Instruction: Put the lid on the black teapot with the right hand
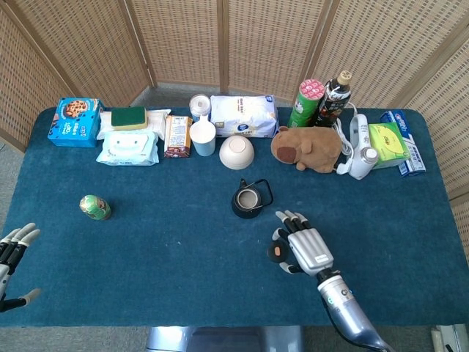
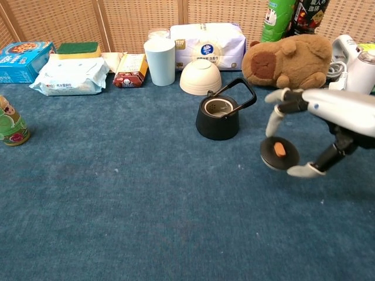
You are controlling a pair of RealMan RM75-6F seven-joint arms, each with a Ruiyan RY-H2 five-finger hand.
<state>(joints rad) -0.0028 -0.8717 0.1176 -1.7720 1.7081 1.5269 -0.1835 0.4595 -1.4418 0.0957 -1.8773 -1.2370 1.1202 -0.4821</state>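
The black teapot (image 1: 248, 199) (image 2: 219, 116) stands uncovered near the table's middle, its handle tipped to the right. My right hand (image 1: 302, 246) (image 2: 328, 126) holds the round black lid (image 1: 277, 253) (image 2: 279, 154) with its orange knob between thumb and fingers, lifted off the cloth, to the right of and nearer than the teapot. My left hand (image 1: 13, 249) shows only at the head view's left edge, fingers spread and holding nothing.
A back row holds a white bowl (image 2: 200, 76), a pale cup (image 2: 160, 61), a brown plush toy (image 2: 288, 60), a wipes pack (image 2: 71, 75), a white bag (image 2: 209, 44) and bottles. A small green jar (image 2: 10, 124) stands at the left.
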